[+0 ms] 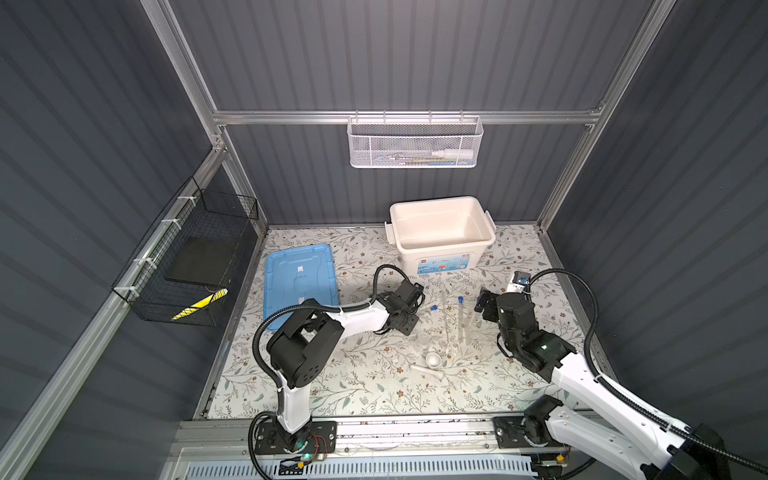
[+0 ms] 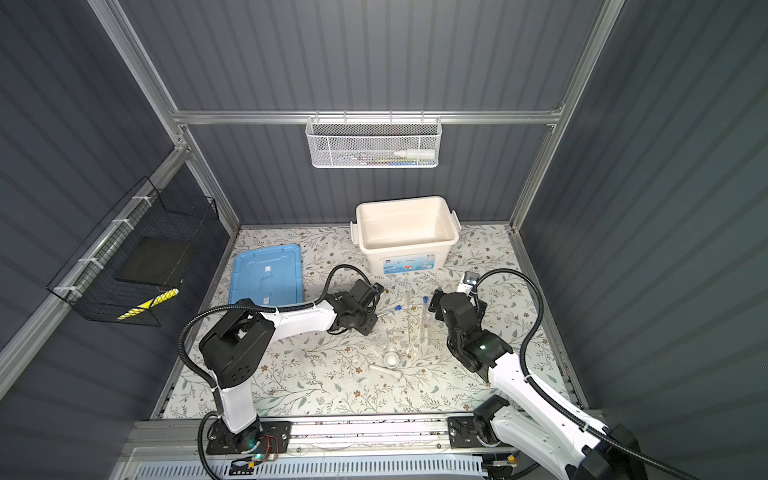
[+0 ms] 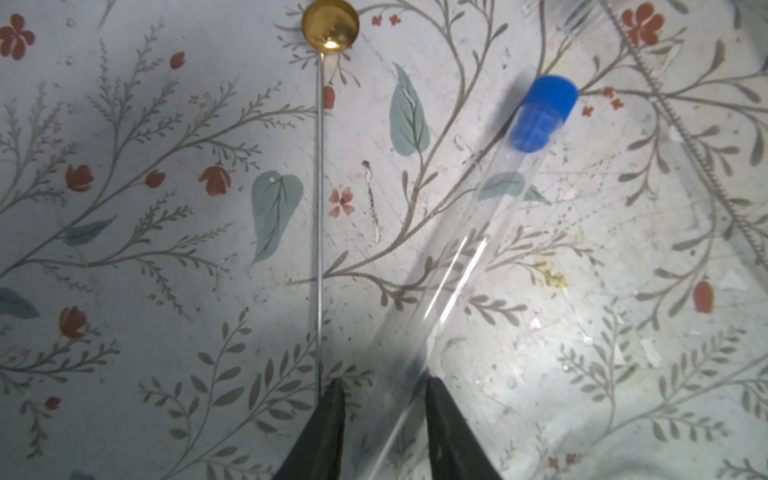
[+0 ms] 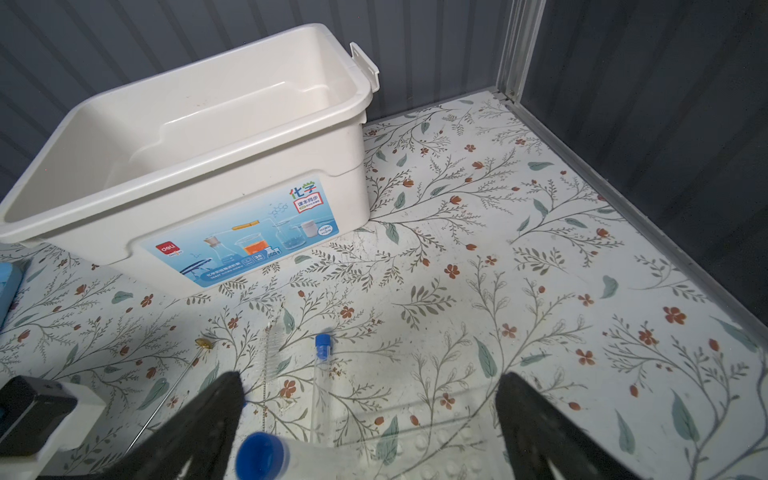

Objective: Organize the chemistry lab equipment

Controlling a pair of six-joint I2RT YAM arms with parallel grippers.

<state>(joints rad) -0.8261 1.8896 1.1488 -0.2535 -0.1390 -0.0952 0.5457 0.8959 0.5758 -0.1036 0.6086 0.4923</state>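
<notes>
The left gripper (image 3: 384, 399) straddles the uncapped end of a blue-capped test tube (image 3: 478, 249) on the tabletop (image 3: 124, 270). Its jaws stand narrow, and I cannot tell whether they pinch it. The right gripper (image 4: 370, 411) hangs spread wide around a clear, blue-capped object (image 4: 322, 386).

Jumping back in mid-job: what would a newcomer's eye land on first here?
The big open white tub at the back and the blue lid lying flat to its left stand out. Mid-table, the left gripper straddles a blue-capped test tube lying on the floral mat, and the right gripper hangs wide open nearby.
</notes>
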